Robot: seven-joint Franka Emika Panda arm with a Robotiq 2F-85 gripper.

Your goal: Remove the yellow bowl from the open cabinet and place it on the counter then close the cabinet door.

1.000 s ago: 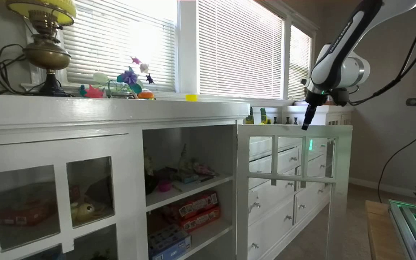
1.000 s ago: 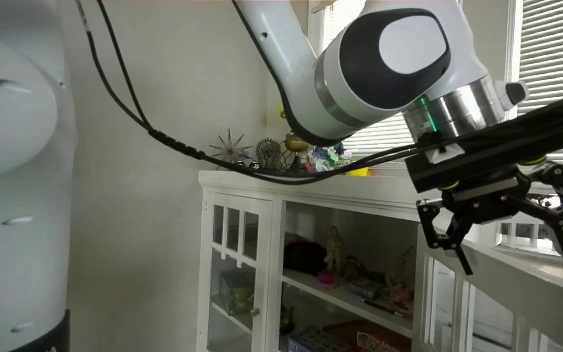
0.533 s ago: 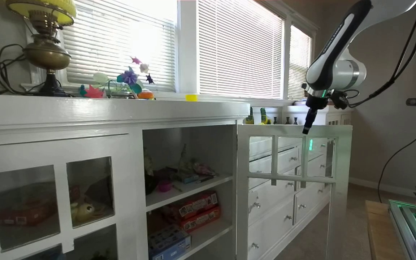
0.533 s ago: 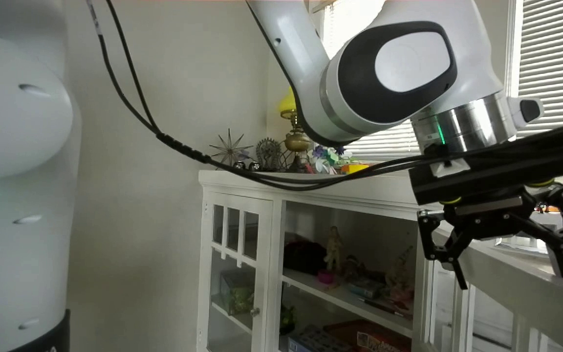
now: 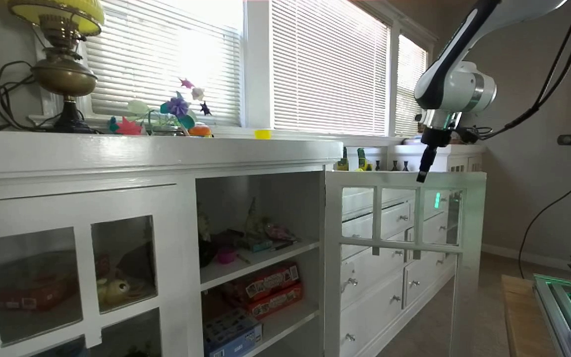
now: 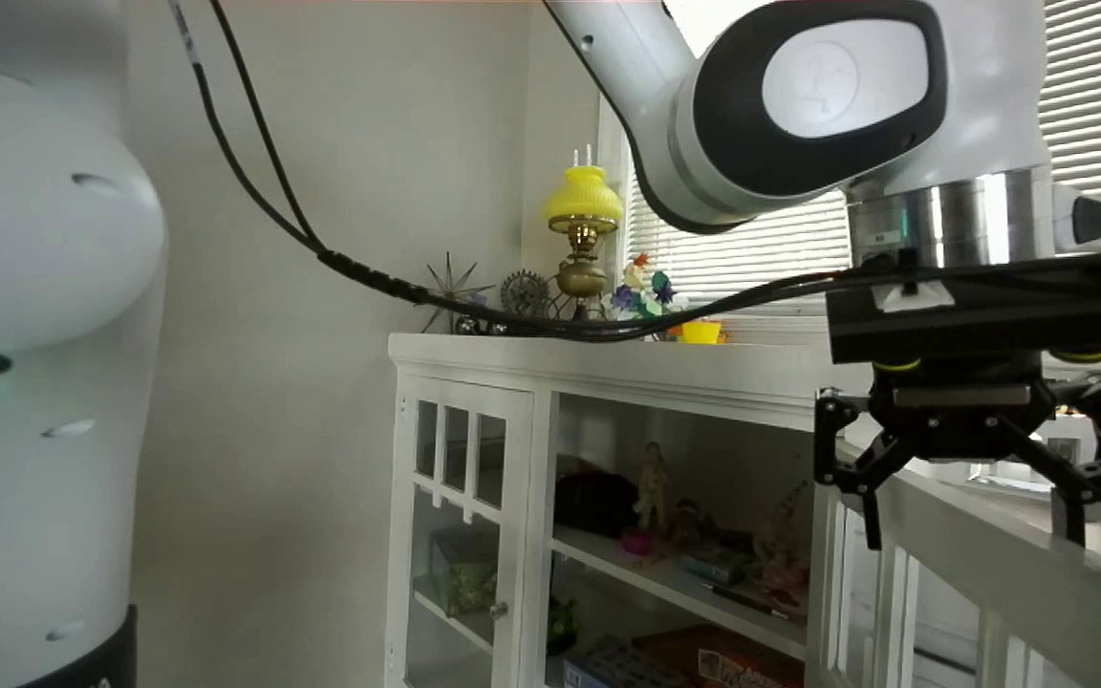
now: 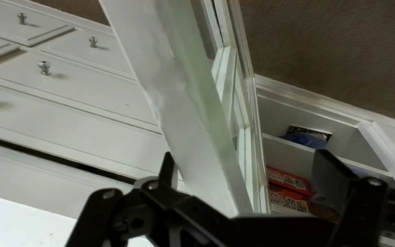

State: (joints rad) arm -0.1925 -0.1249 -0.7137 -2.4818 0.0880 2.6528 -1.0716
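Observation:
The yellow bowl [image 5: 262, 134] rests on the white counter [image 5: 142, 148], near the window; it also shows in an exterior view [image 6: 701, 332]. The cabinet [image 5: 322, 223] below stands open. The cabinet door [image 5: 399, 179] is swung wide out from it. My gripper [image 6: 974, 533] is open and empty, pointing down over the top of the door. In the wrist view the door's top edge [image 7: 183, 99] runs between the spread fingers, closer to the left finger [image 7: 167, 168]. The right finger [image 7: 331, 175] is well off the door, on the cabinet side. I cannot tell whether any finger touches the door.
A brass lamp [image 5: 65, 74] and paper flowers [image 5: 176, 105] stand on the counter. Toys and a pink cup [image 5: 226, 255] are on the upper shelf, red game boxes [image 5: 275, 287] below. White drawers [image 5: 384, 277] stand behind the door. The arm's cable [image 6: 550, 328] hangs across an exterior view.
My gripper has turned from tilted to nearly upright, shifting slightly. It stays open. The door's free edge has moved a little to the right in an exterior view. The bowl has not moved.

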